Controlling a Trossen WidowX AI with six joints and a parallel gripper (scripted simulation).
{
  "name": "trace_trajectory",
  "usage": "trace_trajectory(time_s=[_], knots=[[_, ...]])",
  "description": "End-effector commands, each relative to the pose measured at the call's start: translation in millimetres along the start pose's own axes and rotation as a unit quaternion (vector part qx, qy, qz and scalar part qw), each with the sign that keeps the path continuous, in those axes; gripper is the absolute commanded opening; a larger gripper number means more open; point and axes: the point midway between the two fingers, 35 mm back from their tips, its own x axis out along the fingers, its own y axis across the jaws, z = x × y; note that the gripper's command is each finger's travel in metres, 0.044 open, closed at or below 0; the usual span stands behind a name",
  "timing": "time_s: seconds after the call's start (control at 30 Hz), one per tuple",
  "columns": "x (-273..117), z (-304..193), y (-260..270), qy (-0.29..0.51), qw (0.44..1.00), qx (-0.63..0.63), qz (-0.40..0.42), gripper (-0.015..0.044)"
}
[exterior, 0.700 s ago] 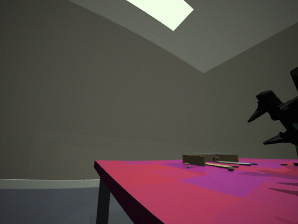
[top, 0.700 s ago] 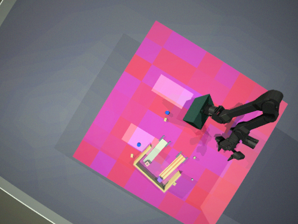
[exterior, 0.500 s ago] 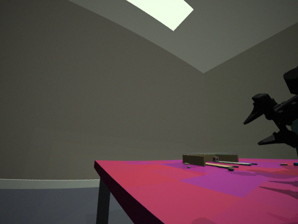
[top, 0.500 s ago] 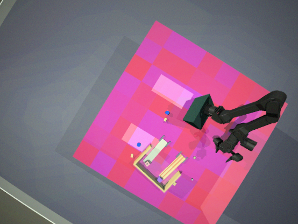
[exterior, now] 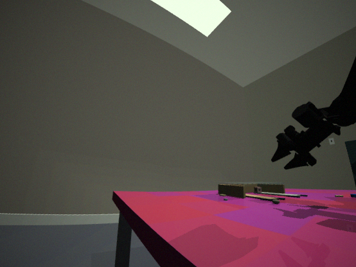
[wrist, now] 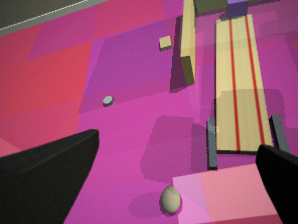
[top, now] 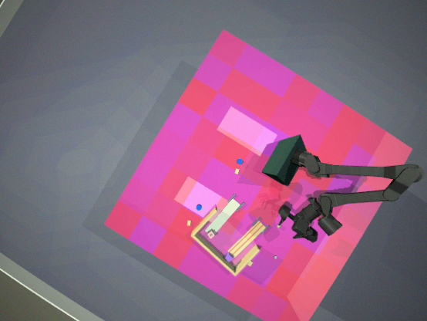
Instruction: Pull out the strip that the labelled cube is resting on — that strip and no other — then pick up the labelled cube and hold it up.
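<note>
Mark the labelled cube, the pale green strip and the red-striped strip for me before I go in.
labelled cube [top: 210,234] [exterior: 258,189]: top, exterior; its face
pale green strip [top: 224,216]: top; upper surface
red-striped strip [top: 247,237] [wrist: 242,85]: top, wrist; upper surface

green box [exterior: 351,160] cut off at edge

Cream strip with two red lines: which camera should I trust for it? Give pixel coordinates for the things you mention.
The wrist view. It shows the flat cream strip with two red lines [top: 247,240] [exterior: 261,197] [wrist: 240,85] large, both lines distinct, near end between dark rails [wrist: 212,150]. The top view shows it whole but small; the exterior view, only a thin, nearly edge-on sliver.
</note>
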Motion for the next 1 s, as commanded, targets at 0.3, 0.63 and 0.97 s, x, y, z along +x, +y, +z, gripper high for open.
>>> trace_trajectory(time_s=[0.3, 0.63, 0.97], knots=[[-10, 98, -111, 0.015, 0.989, -0.142, -0.038, 0.04], [-28, 118, -139, 0.007, 0.985, -0.171, -0.026, 0.04], [-3, 126, -160, 0.065, 0.984, -0.159, -0.057, 0.0269]])
